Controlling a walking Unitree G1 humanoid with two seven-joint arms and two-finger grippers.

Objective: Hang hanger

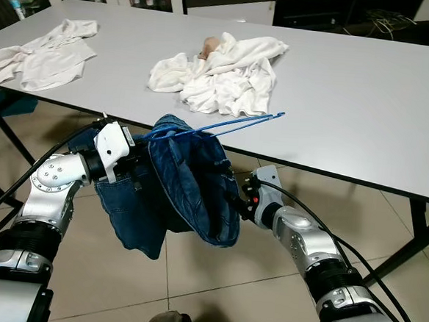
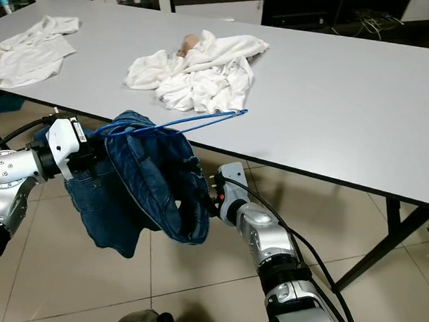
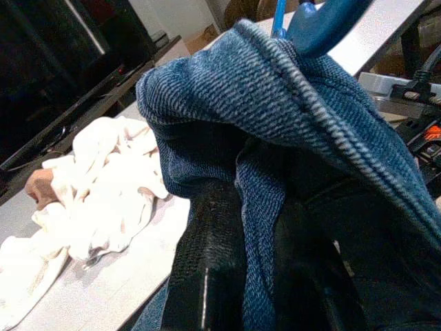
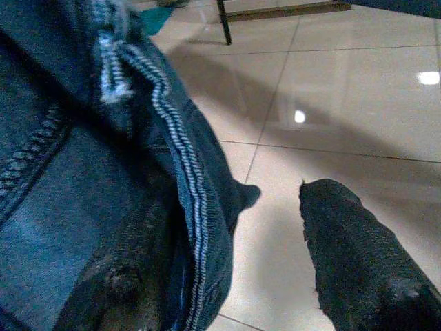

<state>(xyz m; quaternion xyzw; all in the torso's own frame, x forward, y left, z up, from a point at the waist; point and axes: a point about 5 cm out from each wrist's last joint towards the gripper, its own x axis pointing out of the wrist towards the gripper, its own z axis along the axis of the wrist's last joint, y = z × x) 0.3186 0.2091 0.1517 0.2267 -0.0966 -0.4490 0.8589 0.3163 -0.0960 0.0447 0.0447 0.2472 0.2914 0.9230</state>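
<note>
A large grey worktop (image 1: pixel 366 105) stands over a tiled floor (image 1: pixel 214 271), carrying a heap of white clothes (image 1: pixel 224 73) and another white garment (image 1: pixel 45 50) toward the robot's left. In front of the worktop's near edge, blue jeans (image 1: pixel 187 188) hang draped over a blue wire hanger (image 1: pixel 224 123) (its tip reaching above the worktop edge). The left end effector (image 3: pixel 241 276) pinches the denim. The right end effector (image 4: pixel 227 276) is spread, one finger behind the jeans' hem.

Head cams look down, share table (image 1: pixel 366 105); wrist cams close-up, seemingly on denim (image 3: pixel 289 103).
</note>
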